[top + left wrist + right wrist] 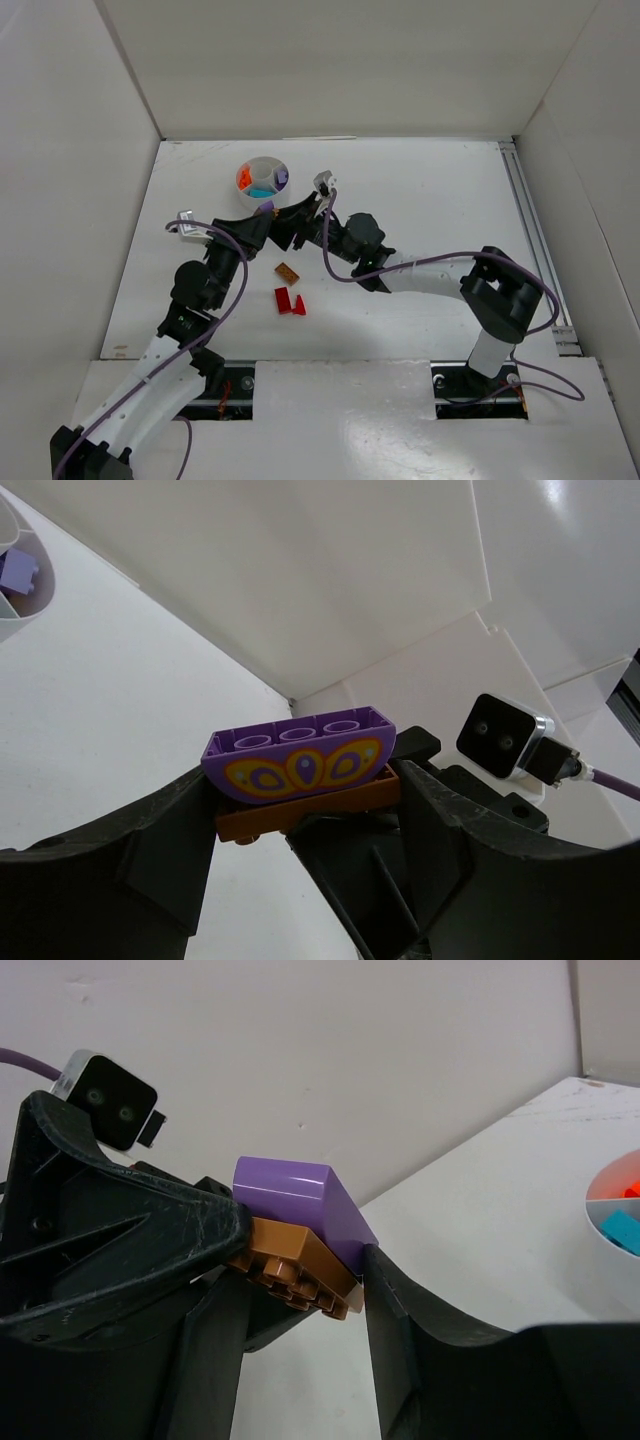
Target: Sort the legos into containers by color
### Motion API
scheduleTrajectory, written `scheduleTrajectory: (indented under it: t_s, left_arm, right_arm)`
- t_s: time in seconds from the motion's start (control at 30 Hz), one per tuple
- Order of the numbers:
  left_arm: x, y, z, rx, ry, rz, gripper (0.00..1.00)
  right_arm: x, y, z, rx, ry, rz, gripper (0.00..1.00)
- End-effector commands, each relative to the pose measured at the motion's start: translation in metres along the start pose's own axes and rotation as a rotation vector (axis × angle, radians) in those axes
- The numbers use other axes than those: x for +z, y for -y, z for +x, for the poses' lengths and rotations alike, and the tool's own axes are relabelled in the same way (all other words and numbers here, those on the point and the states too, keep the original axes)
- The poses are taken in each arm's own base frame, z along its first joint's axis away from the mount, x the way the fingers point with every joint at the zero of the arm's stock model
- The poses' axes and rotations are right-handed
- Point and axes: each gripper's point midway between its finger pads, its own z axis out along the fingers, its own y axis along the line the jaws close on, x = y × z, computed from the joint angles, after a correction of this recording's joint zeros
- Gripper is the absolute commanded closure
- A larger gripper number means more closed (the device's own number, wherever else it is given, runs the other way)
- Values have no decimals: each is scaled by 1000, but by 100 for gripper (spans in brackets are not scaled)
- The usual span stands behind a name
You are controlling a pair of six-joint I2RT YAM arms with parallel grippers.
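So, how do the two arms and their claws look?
The left arm and right arm have white links, black joints and purple cables. Left claw and right claw are black, with two thick fingers.

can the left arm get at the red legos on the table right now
Probably not yet: the left end effector is closed on the purple-and-brown stack, which the right end effector also grips. Nothing covers the red legos.

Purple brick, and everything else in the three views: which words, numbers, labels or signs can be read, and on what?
None can be read.
The purple brick bears only a yellow-orange petal pattern, no letters.
Any marks on its studs are too small to read.
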Motion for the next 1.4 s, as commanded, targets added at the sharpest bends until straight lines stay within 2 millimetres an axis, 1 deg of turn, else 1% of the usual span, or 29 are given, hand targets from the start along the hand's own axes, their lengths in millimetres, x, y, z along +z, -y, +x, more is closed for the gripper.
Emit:
scheduleTrajectory:
  t_s: [0.0, 0.17, 0.23, 0.27, 0.33, 0.4, 0.43, 0.47, 0.5, 0.57, 0.6, 0.63, 0.67, 0.7, 0.73, 0.8, 0.87, 0.93, 0.97, 1.0, 1.03, 1.07, 1.1, 1.13, 1.17, 1.2, 1.27, 1.33, 1.37]
  left_arm:
    - [-4, 13, 9, 12, -48, 74, 48]
    - [-5, 14, 7, 31, -43, 82, 34]
    - [-7, 17, 6, 40, -37, 92, 25]
    - [-7, 12, 8, 43, -48, 72, 25]
    - [-8, 14, 7, 56, -47, 74, 23]
    - [-7, 10, 6, 59, -51, 47, 17]
    - [-7, 13, 5, 73, -50, 48, 12]
    - [-7, 12, 3, 74, -43, 33, 8]
    - [-7, 10, 2, 77, -46, 8, 8]
    - [-5, 2, 2, 104, -52, -29, 8]
    - [-6, 3, 1, 115, -54, -33, 6]
    - [-4, 4, -1, 117, -50, -46, 4]
    - [-4, 4, -4, 142, -45, -53, 4]
    - [-4, 5, -5, 155, -47, -56, 4]
    - [-3, 3, -8, 160, -41, -86, 4]
    - [-3, 7, -13, 193, -32, -86, 2]
    - [-4, 2, -14, 216, -31, -113, 2]
    - [-2, 5, -16, 242, -27, -105, 1]
    - [-2, 4, -15, 278, -36, -99, 1]
    - [-2, 11, -16, 307, -41, -70, 1]
    - [-1, 9, -12, 338, -64, -63, 1]
    - [1, 17, -11, 365, -76, -26, 1]
    - [-2, 25, -1, 441, -130, 45, 1]
    - [-2, 24, 6, 466, -160, 73, 1]
    - [-3, 28, 12, 497, -183, 118, 1]
    - [-8, 32, 29, 530, -245, 211, 2]
    - [-15, 36, 43, 594, -286, 327, 2]
    - [-29, 48, 57, 615, -306, 484, 2]
    - [-33, 49, 61, 644, -316, 524, 2]
  right_arm:
    - [10, -12, -26, 33, 88, -14, 66]
    - [7, -12, -25, 36, 70, -3, 81]
    - [4, -13, -27, 35, 77, -7, 82]
    - [4, -16, -25, 34, 69, -20, 83]
    - [2, -19, -21, 24, 55, -43, 83]
    - [1, -25, -20, 21, 44, -79, 85]
    - [0, -25, -26, 16, 51, -86, 86]
    - [-2, -25, -21, 18, 36, -90, 86]
    - [-4, -31, -23, 15, 31, -115, 86]
    - [-7, -31, -26, -14, 35, -131, 91]
    - [-12, -27, -25, -16, 27, -127, 91]
    - [-13, -31, -28, -30, 29, -143, 91]
    - [-18, -25, -21, -35, -6, -129, 91]
    - [-20, -22, -27, -62, -10, -127, 92]
    - [-26, -25, -19, -75, -48, -150, 92]
    - [-34, -13, -17, -117, -88, -148, 96]
    - [-43, -18, -19, -142, -112, -197, 100]
    - [-53, -14, -22, -179, -137, -220, 100]
    - [-58, -16, -14, -188, -182, -263, 100]
    - [-64, -18, -13, -199, -209, -291, 100]
    - [-69, -14, -12, -231, -227, -320, 100]
    - [-74, -15, -11, -232, -246, -359, 100]
    - [-86, -30, -8, -232, -292, -480, 100]
    - [-91, -24, -6, -235, -309, -511, 100]
    - [-95, -27, -7, -202, -319, -543, 100]
    - [-105, -42, -8, -204, -332, -639, 100]
    - [-112, -52, -16, -184, -316, -701, 100]
    - [-122, -56, -17, -184, -314, -739, 100]
    - [-122, -53, -20, -186, -309, -732, 100]
